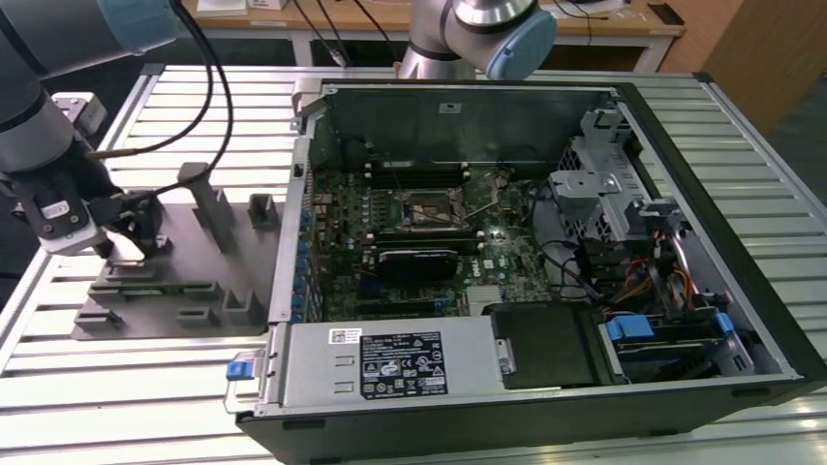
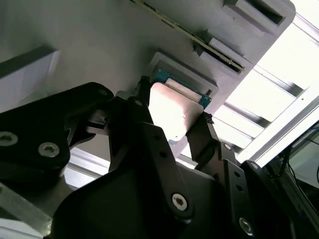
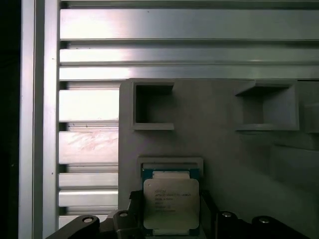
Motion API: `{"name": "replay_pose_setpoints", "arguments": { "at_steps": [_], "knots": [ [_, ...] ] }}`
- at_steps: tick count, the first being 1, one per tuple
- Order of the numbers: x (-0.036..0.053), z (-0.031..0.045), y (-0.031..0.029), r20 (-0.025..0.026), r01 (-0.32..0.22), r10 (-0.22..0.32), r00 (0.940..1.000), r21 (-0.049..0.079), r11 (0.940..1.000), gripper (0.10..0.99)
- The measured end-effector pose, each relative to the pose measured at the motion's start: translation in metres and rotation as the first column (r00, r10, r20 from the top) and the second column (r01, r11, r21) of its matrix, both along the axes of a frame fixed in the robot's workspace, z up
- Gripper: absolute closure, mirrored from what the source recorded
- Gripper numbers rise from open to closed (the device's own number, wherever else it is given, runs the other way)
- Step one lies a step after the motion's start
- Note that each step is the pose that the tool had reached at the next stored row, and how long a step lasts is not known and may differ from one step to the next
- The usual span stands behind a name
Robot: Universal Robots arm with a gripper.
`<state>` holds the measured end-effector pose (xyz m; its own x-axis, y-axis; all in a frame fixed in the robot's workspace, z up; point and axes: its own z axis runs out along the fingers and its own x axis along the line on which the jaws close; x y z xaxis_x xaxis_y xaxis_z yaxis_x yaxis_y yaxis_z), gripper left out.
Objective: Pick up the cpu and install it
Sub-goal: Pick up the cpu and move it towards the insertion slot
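The cpu (image 3: 171, 205), a flat square chip with a silver top plate, sits between my gripper's two black fingers (image 2: 199, 132) in both wrist views. It hovers just above a shallow pocket in the grey fixture plate (image 1: 174, 291). My gripper (image 2: 173, 113) is shut on the cpu's two opposite edges. In the exterior view my gripper (image 1: 126, 244) hangs low over the fixture plate, at the exterior view's left of the open computer case (image 1: 543, 242). The motherboard's square socket (image 1: 420, 211) lies open inside the case.
The fixture plate carries upright grey posts (image 1: 207, 203) and square recesses (image 3: 153, 105). It rests on a slatted aluminium table (image 1: 155, 387). A grey box with a white label (image 1: 387, 363) fills the case's near side. Cables and drive bays (image 1: 621, 242) crowd the exterior view's right.
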<state>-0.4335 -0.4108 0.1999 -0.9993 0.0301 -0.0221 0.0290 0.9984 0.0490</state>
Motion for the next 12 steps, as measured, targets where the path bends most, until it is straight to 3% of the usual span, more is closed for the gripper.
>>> {"name": "replay_pose_setpoints", "arguments": {
  "at_steps": [12],
  "knots": [
    [0.0, 0.0236, 0.0, 0.0, 0.0, 0.0, 1.0, 0.0, 1.0, 0.545]
  ]
}}
